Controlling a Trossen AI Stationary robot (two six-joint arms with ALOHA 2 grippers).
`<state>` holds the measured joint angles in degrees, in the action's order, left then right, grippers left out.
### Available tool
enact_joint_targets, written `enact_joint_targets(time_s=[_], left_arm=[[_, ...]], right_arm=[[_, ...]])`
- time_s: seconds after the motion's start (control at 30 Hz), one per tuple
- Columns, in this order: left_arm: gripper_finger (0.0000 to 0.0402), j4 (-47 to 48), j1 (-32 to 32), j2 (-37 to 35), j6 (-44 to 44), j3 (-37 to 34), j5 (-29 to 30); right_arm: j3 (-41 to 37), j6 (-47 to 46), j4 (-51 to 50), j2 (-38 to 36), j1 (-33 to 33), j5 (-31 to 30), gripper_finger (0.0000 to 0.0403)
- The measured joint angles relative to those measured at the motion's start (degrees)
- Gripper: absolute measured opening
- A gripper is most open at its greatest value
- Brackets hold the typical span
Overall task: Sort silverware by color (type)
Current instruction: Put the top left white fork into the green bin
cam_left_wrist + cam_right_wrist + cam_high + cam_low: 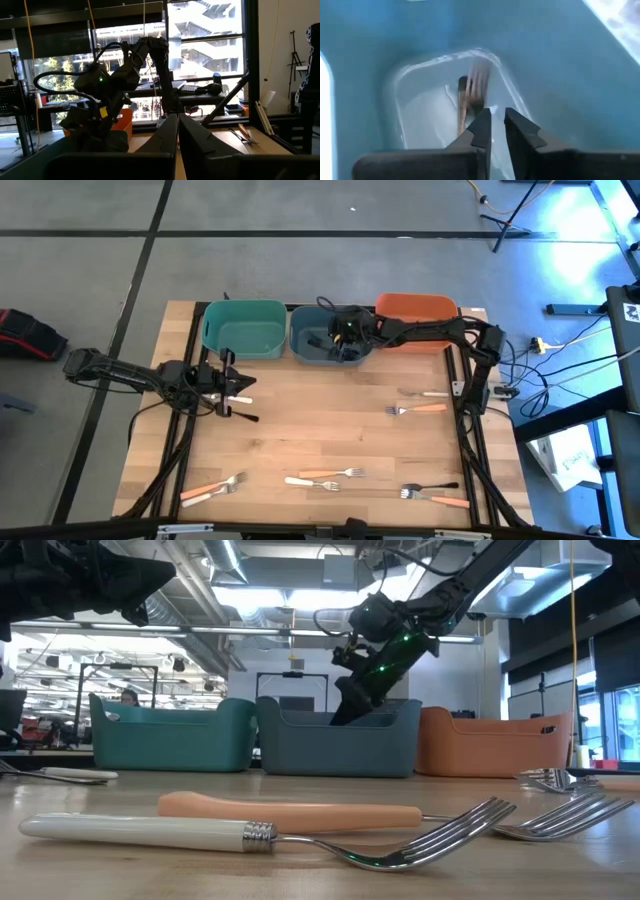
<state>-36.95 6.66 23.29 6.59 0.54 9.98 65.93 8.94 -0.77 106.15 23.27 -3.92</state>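
Right gripper (343, 345), fingers slightly parted, hangs over the blue-grey bin (312, 350) at top centre, blurred fork (470, 97) below; left gripper (232, 388) clenched, mid-left.

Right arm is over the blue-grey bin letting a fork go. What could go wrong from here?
The fork shows blurred just past the right gripper, whose fingers have barely parted, so it may snag and ride back out when the arm lifts. The gripper sits low inside the blue-grey bin; a sideways exit could catch the wall and shove it against the teal bin or orange bin.
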Motion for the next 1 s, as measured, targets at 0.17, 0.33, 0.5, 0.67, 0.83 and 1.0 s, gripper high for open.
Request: enact_joint_targets(time_s=[0.17,0.33,0.5,0.67,0.83,1.0], left_arm=[[0.0008,0.0,0.0,0.0,0.0,0.0,0.0],[0.0008,0.02,0.0,0.02,0.0,0.0,-0.02],[0.0008,-0.17,0.0,0.29,-2.03,0.23,-0.23],[0.0008,0.25,0.04,4.63,-3.13,2.09,-1.78],[0.0008,0.99,0.07,12.26,-3.15,4.25,-2.57],[0.0008,6.25,1.08,20.16,-1.25,9.54,-2.52]], right_arm=[[0.18,0.36,0.32,-0.21,0.0,0.0,0.0094],[3.4,0.31,-7.43,-4.32,-1.37,1.73,0.0121],[3.5,0.69,-13.96,-11.2,-6.83,3.97,0.0124],[1.09,1.65,-16.67,-17.95,-14.77,3.97,0.0124],[-7.45,1.64,-9.4,-22.53,-23.32,3.99,0.0124],[-19.45,1.21,6.79,-24.0,-31.51,4.18,0.0124]])
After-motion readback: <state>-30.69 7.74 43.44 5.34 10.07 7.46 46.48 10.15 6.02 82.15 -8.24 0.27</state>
